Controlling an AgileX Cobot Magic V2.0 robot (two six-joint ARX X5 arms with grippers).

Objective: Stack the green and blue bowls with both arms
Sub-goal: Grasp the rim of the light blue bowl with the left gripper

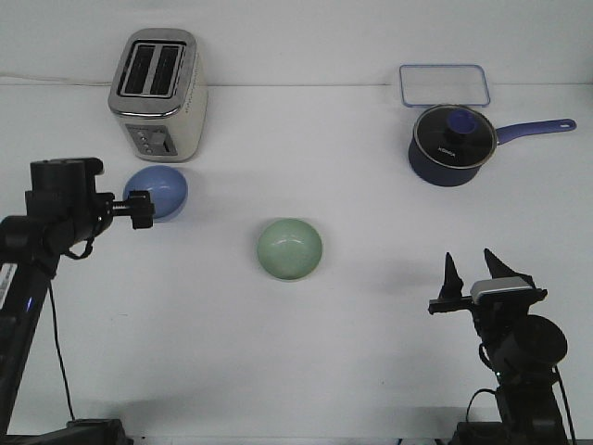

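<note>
The white tabletop (371,371) carried all the things. The green bowl (290,248) stood upright near the middle of it, with its opening up, and nothing touched it. The blue bowl (159,192) was to the left and a little farther back, just in front of the toaster (157,95).

The left hand (141,209) was in the air near the blue bowl. Its dark fingertips (139,197) were seen over the lower left rim of the bowl, but the bowl rested on the table, not yet touched by them. From this view I could not tell surely how wide the fingers stood, because the hand was seen from the side and the arm covered a part of it.

The right hand (473,269) was near the front right of the tabletop, well apart from both bowls. Its two dark fingers (452,274) pointed up and away from the robot, with a clear gap between them, and they held nothing.

At the back right stood a dark navy saucepan (450,146) with a glass lid and a blue handle that pointed to the right. Just behind it lay a clear rectangular container lid (444,84) with a blue edge. The toaster was cream and silver, with two slots on top.
</note>
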